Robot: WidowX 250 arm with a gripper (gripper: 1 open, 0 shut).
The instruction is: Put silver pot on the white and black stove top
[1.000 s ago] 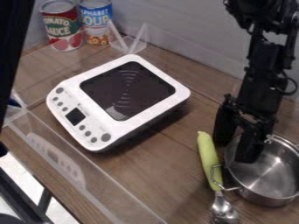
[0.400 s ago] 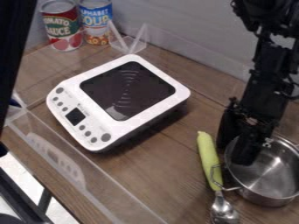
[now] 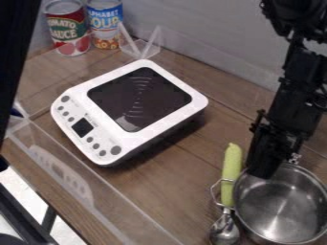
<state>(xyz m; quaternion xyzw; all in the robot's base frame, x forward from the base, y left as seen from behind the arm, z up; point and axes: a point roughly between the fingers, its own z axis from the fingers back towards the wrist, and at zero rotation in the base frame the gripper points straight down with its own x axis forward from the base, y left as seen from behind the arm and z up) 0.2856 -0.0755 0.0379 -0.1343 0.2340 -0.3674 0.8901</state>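
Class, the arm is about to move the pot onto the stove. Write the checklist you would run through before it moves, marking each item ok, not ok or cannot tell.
1. Tool shut: ok.
2. Firm grip on the pot: cannot tell. The tool is down at the far rim, but the contact is hidden.
3. Pot empty: ok, nothing shows inside.
4. Stove free to receive it: ok, its black centre is bare.
5. Pot clear of the scoop: cannot tell. The scoop lies right beside its left wall.
6. Table between pot and stove free of objects: not ok.
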